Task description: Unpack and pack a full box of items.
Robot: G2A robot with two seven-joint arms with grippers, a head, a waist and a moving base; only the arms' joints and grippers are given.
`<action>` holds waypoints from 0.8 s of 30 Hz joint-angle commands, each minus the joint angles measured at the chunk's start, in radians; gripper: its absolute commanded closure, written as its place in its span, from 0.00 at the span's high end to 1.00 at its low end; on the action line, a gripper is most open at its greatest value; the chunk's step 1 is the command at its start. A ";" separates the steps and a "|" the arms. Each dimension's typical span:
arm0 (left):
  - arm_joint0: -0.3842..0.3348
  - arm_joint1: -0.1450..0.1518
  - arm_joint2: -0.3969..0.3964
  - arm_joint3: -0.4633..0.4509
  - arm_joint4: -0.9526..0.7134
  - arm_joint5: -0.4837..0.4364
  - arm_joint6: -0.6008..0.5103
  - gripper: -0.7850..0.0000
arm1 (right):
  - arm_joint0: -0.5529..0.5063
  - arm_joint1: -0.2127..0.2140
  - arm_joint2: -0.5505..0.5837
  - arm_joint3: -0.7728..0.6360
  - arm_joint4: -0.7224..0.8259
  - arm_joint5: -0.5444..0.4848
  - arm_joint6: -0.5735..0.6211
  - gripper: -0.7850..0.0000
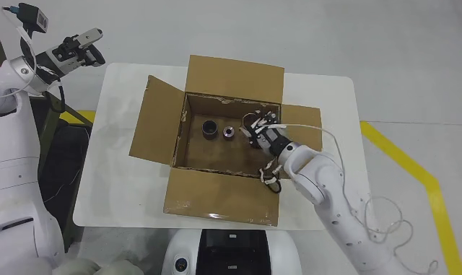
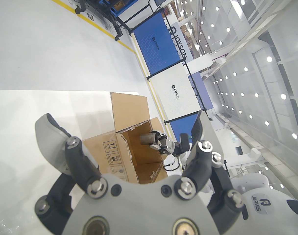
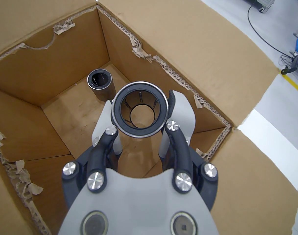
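An open cardboard box stands in the middle of the white table. My right gripper is shut on a metal cylinder with a black-rimmed hollow end, held over the box's right half. The left wrist view has that cylinder just above the box rim. On the box floor stand a dark cylinder and a smaller pinkish-topped one. My left gripper is open with nothing in it, raised off the table's far left corner.
All box flaps are folded outward, with torn paper tape along the edges. A white cable loops from the right arm. Yellow floor tape runs to the right of the table.
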 commanded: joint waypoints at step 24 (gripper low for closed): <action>0.000 0.000 0.000 0.000 0.000 0.000 0.000 1.00 | 0.181 -0.042 -0.099 0.251 0.101 -0.027 0.183 0.00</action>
